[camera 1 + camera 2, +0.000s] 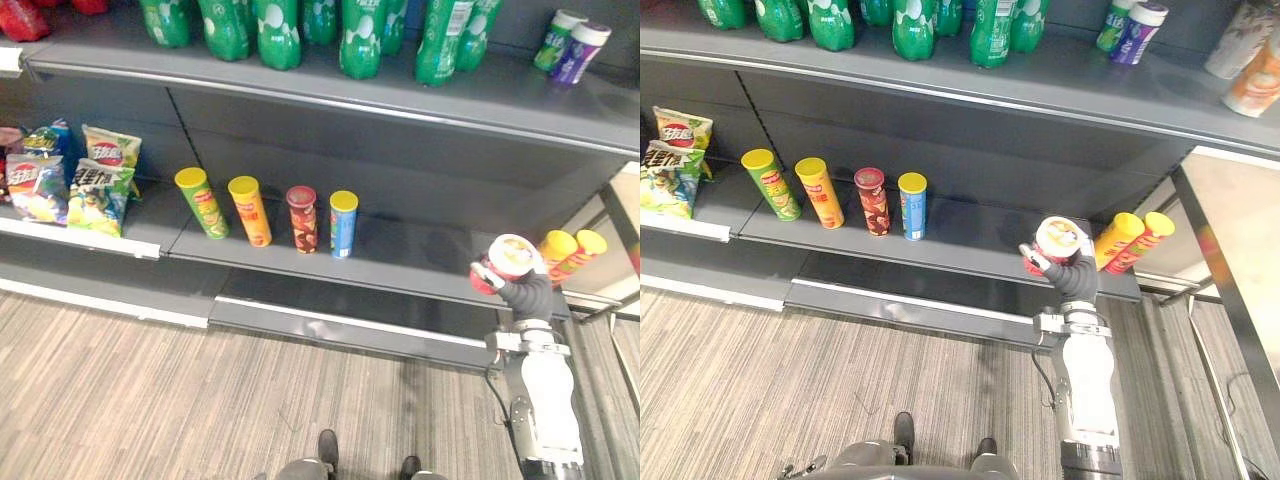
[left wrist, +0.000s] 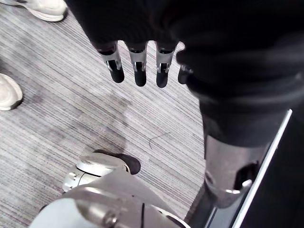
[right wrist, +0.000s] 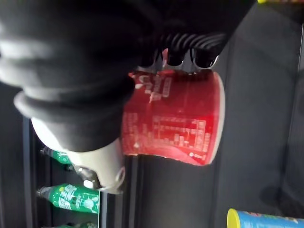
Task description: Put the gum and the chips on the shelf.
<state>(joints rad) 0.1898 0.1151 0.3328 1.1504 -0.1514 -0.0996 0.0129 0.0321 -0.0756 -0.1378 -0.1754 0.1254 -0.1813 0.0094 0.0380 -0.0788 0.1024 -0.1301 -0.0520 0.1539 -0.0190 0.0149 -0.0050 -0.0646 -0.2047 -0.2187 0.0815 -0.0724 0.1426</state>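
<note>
Cans [image 1: 250, 210] stand four abreast, right hand [image 1: 526, 293] gripping one red cup [image 1: 511, 256].

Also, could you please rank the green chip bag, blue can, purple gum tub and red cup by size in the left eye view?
Largest: green bag.
Then blue can and purple tub, which look alike.
The red cup, held in the right hand nearer the camera, cannot be ranked fairly.

You see a red tub [image 3: 175, 118] with white print, green can [image 1: 203, 205], orange can [image 1: 250, 212], maroon can [image 1: 302, 220], blue can [image 1: 343, 224], green bottles [image 1: 278, 35], dark grey shelf [image 1: 400, 255], and grey-brown striped floor [image 1: 200, 400].
</note>
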